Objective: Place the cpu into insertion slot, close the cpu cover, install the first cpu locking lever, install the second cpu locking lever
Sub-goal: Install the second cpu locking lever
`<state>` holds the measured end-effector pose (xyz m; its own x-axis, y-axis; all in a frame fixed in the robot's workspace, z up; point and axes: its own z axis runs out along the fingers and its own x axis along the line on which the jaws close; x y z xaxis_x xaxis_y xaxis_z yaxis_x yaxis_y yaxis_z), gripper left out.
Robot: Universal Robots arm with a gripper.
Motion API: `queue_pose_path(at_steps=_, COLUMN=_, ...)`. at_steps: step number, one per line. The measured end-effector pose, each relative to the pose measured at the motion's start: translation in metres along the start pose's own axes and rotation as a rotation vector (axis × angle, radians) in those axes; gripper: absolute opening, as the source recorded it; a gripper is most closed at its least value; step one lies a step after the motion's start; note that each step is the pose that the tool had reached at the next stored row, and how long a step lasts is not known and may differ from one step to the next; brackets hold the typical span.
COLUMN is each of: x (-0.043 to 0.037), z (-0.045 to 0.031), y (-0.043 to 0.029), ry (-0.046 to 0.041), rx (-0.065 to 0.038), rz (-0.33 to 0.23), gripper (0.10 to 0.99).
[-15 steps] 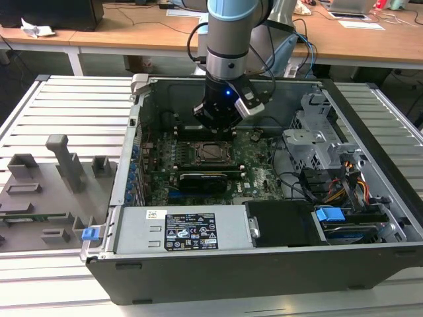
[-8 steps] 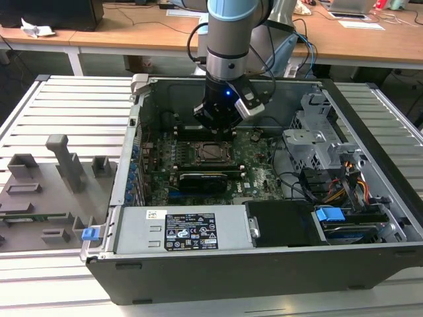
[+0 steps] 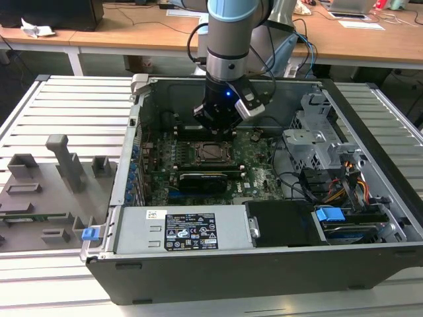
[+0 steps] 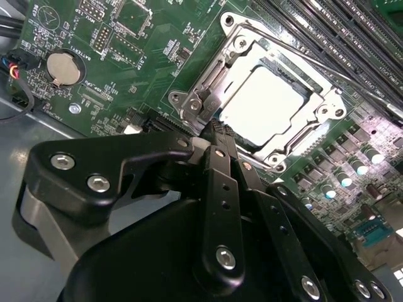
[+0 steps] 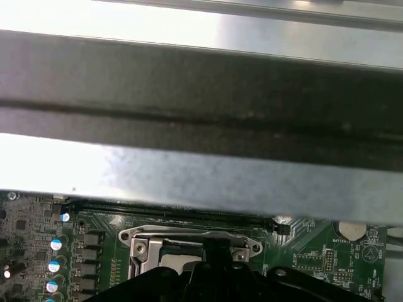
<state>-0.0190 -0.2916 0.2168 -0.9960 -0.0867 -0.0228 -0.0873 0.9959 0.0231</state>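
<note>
The cpu [image 4: 261, 104] lies flat in the insertion slot [image 4: 189, 85], its silvery top facing up. The cpu cover [image 4: 249, 60] is down over it, framing the chip. A thin locking lever [image 4: 315, 63] runs along one side of the socket. My gripper [image 4: 216, 133] is shut, its tips touching or just above the socket corner by the other lever's bracket [image 4: 194, 107], with nothing seen between the fingers. In the exterior view the gripper [image 3: 217, 135] hangs just above the socket and cpu [image 3: 213, 152]. In the first wrist view the cover [image 5: 189, 238] shows beyond the gripper [image 5: 217, 251].
The socket sits on a green motherboard [image 3: 258, 165] inside an open computer case [image 3: 218, 271]. Memory slots [image 4: 340, 31] run beside the socket, and a round battery [image 4: 63, 68] lies nearby. A black card [image 3: 205, 179], a drive cage [image 3: 314, 142] and loose cables [image 3: 344, 191] surround it.
</note>
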Motion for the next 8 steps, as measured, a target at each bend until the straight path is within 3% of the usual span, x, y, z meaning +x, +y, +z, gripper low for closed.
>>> queue_pose_path(at_steps=8, x=0.0001, z=0.0000, y=-0.0018, ry=0.0001, rx=0.000, rz=0.000, gripper=0.106)
